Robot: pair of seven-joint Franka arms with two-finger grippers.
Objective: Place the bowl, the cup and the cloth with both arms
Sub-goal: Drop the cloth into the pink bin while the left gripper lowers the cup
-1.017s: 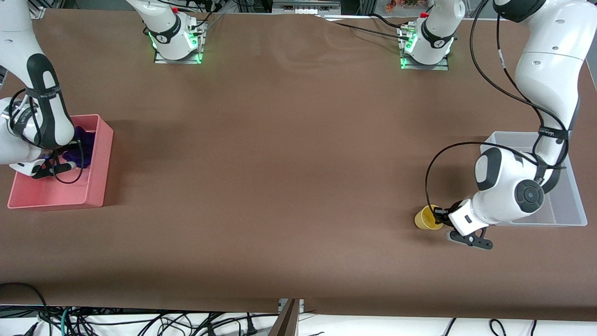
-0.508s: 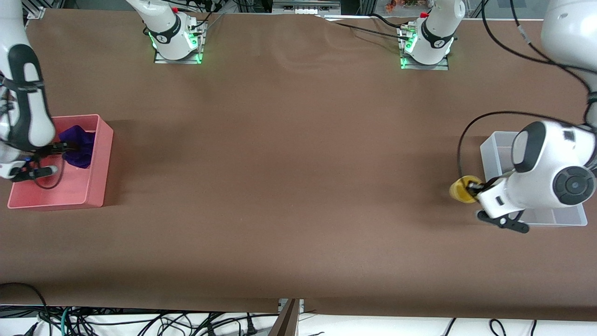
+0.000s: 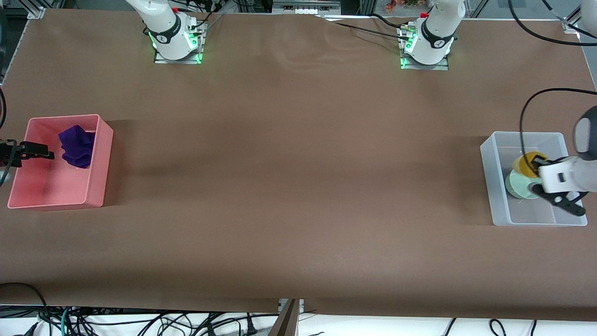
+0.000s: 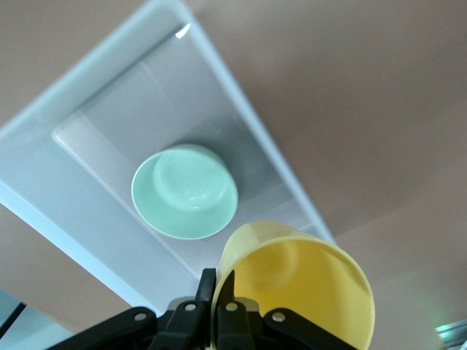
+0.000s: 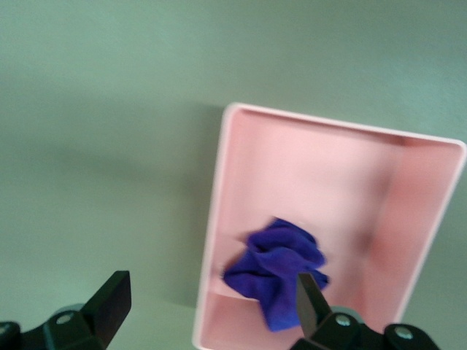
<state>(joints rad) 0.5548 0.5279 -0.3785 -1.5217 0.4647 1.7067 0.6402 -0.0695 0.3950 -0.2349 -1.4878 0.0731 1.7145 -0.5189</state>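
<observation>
My left gripper is shut on the rim of the yellow cup and holds it tilted over the clear bin. The mint-green bowl sits upright in that bin, under the cup. The left wrist view shows the cup pinched in the gripper above the bowl. The purple cloth lies rumpled in the pink bin. My right gripper is open and empty over that bin's outer edge. The right wrist view shows the cloth below the gripper.
The clear bin stands at the left arm's end of the brown table, the pink bin at the right arm's end. The two arm bases stand along the table edge farthest from the front camera.
My left gripper lifted the cup off the table and carried it over the clear bin. My right gripper let go of the cloth, opened and drew away toward the table's end.
</observation>
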